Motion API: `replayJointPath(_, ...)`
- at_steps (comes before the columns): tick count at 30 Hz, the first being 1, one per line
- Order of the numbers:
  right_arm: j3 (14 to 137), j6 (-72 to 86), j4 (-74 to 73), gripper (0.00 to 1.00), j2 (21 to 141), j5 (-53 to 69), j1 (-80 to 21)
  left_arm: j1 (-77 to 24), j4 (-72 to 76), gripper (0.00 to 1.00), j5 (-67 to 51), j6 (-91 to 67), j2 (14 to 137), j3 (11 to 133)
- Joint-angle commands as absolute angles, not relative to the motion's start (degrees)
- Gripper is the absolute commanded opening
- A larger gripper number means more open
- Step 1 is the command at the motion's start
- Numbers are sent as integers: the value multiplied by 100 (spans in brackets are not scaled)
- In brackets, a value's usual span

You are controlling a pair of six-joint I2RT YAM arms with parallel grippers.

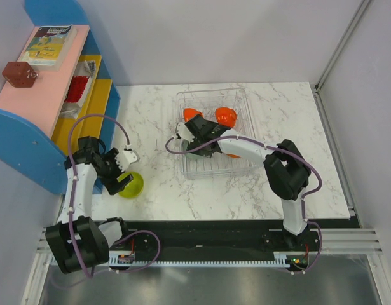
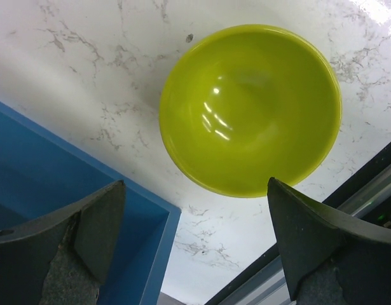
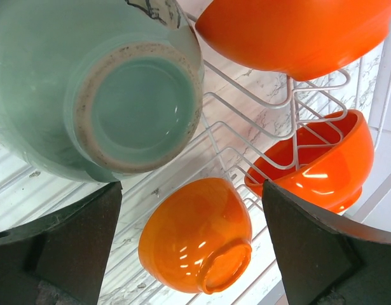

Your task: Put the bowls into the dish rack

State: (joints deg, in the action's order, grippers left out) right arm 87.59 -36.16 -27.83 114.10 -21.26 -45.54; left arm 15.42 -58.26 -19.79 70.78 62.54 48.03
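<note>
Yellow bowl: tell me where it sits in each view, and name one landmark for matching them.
Top external: the yellow bowl is at lower left, on the marble table next to the blue shelf.
Left wrist: upper half, centre-right, large in the picture.
Right wrist: not in it.
Shared landmark: the blue shelf, left of the bowl in both views that show it.

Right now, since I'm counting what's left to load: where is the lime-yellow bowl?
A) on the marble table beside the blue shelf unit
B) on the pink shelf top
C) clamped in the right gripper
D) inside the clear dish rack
A: the lime-yellow bowl sits upright on the marble table, outside the dish rack and next to the blue shelf unit. The open left gripper faces it without holding it.
</note>
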Motion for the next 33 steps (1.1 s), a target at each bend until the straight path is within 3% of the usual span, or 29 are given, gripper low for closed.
replayJointPath(1, 8684, -3516, -2725, 98, 10751, -2066, -4570, 1582, -5758, 98, -2355, 7330, 6600, 4860)
replayJointPath(8, 8350, -3568, -2927, 98, 10012, -1679, -4570, 1582, -5467, 94, -2662, 7111, 7154, 4992)
replayJointPath(13, 8157, -3630, -2953, 98, 9642, -1705, -4527, 1582, -5467, 71, -2786, 7066, 7496, 5080)
replayJointPath(18, 8077, -3604, -2953, 98, 9484, -1688, -4377, 1582, -5423, 67, -2883, 7040, 7690, 5045)
replayJointPath(21, 8051, -3551, -2944, 98, 9378, -1582, -4289, 1582, -5397, 58, -2927, 7040, 7761, 5027)
replayJointPath(28, 7972, -3507, -2936, 98, 9369, -1441, -4122, 1582, -5353, 11, -3067, 6961, 7901, 5027)
replayJointPath(30, 7902, -3498, -2909, 98, 9430, -1363, -4052, 1582, -5352, 3, -3111, 6952, 7901, 5045)
replayJointPath(33, 7805, -3437, -2778, 98, 9605, -1310, -3894, 1582, -5370, 2, -3321, 6900, 7858, 5141)
